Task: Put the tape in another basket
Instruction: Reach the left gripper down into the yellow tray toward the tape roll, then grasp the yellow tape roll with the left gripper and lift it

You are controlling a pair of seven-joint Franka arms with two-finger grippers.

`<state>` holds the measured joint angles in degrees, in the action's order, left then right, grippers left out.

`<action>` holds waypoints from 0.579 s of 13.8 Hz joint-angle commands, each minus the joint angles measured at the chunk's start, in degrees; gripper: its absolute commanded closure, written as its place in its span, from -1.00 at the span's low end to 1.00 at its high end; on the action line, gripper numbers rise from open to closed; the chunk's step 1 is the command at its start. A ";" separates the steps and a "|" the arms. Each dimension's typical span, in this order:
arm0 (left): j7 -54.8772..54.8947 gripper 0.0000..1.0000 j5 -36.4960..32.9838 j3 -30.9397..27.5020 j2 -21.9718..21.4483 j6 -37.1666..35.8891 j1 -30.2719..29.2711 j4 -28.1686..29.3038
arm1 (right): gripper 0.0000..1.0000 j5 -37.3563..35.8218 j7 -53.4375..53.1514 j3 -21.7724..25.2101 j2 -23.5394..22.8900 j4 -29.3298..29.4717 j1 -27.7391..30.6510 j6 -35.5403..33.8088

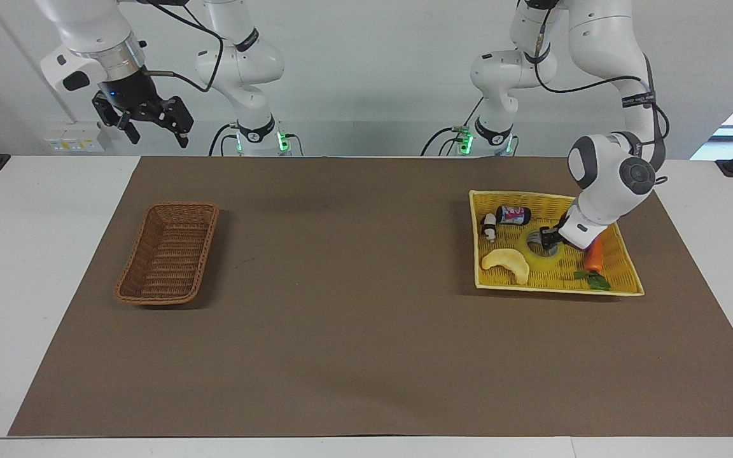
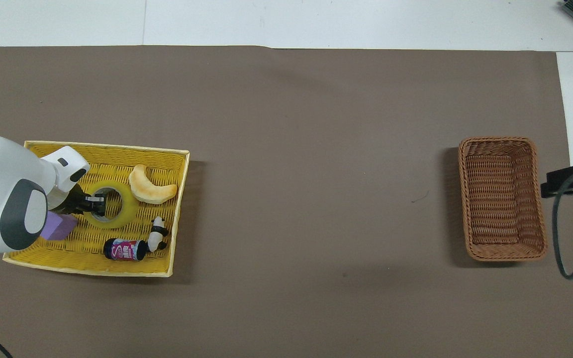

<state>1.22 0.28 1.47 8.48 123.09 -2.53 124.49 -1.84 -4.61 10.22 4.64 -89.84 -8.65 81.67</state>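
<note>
The yellow tape (image 1: 541, 259) lies flat in the yellow woven tray (image 1: 557, 289), also in the overhead view (image 2: 123, 213). My left gripper (image 1: 548, 240) is low over the tape's rim on the side toward the left arm's end of the table (image 2: 95, 205). Its fingers are open at the ring's wall, and I cannot tell whether they touch it. The dark brown wicker basket (image 1: 179, 205) stands empty at the right arm's end (image 2: 498, 140). My right gripper (image 1: 145, 124) waits open, high above the table edge near that basket.
The tray (image 2: 180, 209) also holds a pale crescent toy (image 2: 149, 188), a small dark can (image 2: 125, 249), a panda figure (image 2: 157, 238), an orange carrot (image 1: 593, 257) and a purple block (image 2: 61, 227) partly under my left arm. Brown mat lies between tray and basket.
</note>
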 commanded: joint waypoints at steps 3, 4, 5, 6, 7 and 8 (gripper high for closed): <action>-0.25 1.00 0.60 -0.07 -0.92 -1.34 -0.02 -1.34 | -1.00 0.52 0.83 -0.38 1.51 -2.01 0.74 1.74; -0.34 1.00 0.60 -0.07 -1.01 -2.84 -0.02 -3.01 | -1.00 0.52 0.83 -0.38 1.51 -2.01 0.74 1.74; -0.34 1.00 0.69 0.02 -0.92 -5.12 -0.02 -5.29 | -1.00 0.52 1.01 -0.38 1.51 -1.92 0.74 1.74; -0.34 1.00 0.69 -0.07 -0.66 -6.70 0.07 -7.31 | -1.00 0.52 1.27 -0.38 1.51 -1.83 0.82 1.74; -0.34 1.00 0.69 0.02 -0.39 -8.03 -0.10 -9.16 | -1.00 0.70 1.36 -0.38 1.33 -1.40 0.56 1.65; -0.34 1.00 0.69 0.02 -0.39 -9.08 -0.11 -10.57 | -1.00 0.70 1.27 -0.46 1.33 -1.31 0.30 1.65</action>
<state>1.20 0.28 1.46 8.23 117.75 -2.53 117.60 -1.70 -4.58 10.22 4.73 -89.88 -8.66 81.74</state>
